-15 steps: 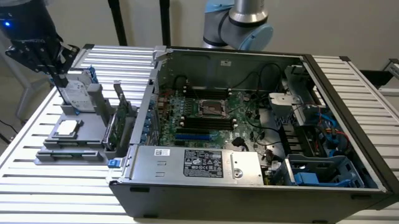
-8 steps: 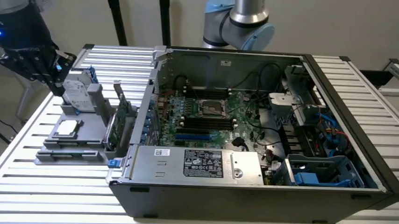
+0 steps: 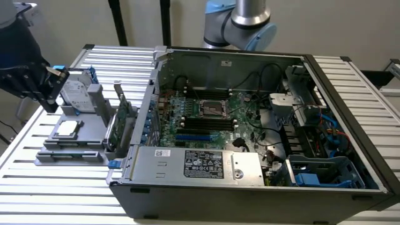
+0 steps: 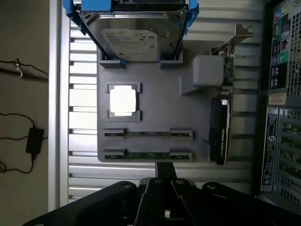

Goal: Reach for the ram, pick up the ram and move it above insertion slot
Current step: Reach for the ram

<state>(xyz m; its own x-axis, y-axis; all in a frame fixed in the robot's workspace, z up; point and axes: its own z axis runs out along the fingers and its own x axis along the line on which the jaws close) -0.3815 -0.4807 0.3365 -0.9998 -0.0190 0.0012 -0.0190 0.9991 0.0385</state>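
Labels on the hard drive [image 4: 136, 40] and the power supply [image 3: 157, 165] are illegible.

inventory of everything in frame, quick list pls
ram sticks: 2, green, on edge in the holder's parallel slots
hard drive: 1, silver with a white label, in a blue bracket at the holder's other end
processor chip: 1, silver, in the holder's square pocket
expansion card: 1, green with a metal bracket, upright on the holder's edge nearest the case
holder: 1, grey, on the table
computer case: 1, black, open, motherboard showing
table: 1, pale slatted metal
power adapter: 1, black, cabled, beyond the table edge
robot arm: silver and light blue, behind the case
gripper: black, above the table at the holder's ram end
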